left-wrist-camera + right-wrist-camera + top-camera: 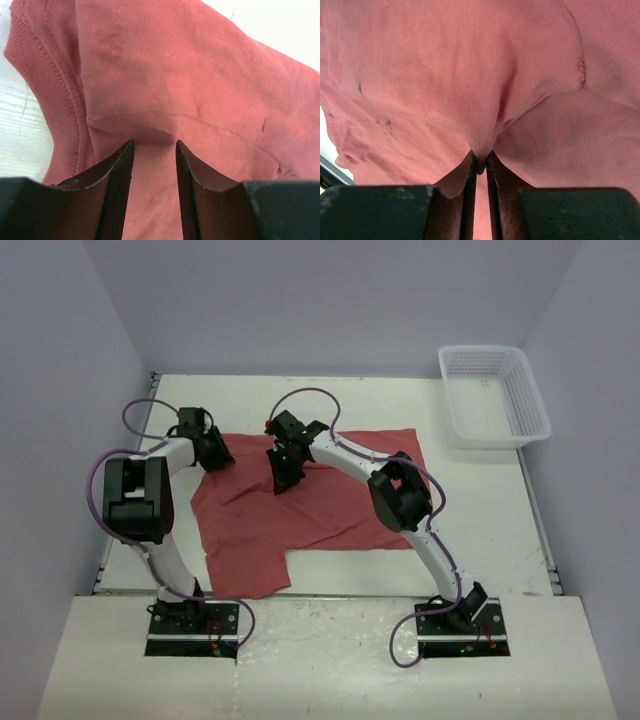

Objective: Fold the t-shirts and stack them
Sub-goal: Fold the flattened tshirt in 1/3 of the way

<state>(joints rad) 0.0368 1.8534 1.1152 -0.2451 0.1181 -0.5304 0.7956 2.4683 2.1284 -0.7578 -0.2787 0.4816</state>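
Observation:
One brick-red t-shirt [330, 505] lies spread on the white table, with one corner reaching the near edge. My left gripper [215, 453] is at the shirt's far left edge. In the left wrist view its jaws [154, 145] stand apart and press down on the cloth [175, 65], next to a ribbed hem [55, 85]. My right gripper [280, 480] is over the shirt's upper middle. In the right wrist view it [480, 159] is shut on a pinched ridge of the red cloth [445, 65].
A white plastic mesh basket [495, 395] stands at the table's far right corner. Bare table [480, 510] shows right of the shirt. Grey walls close in the left, back and right sides.

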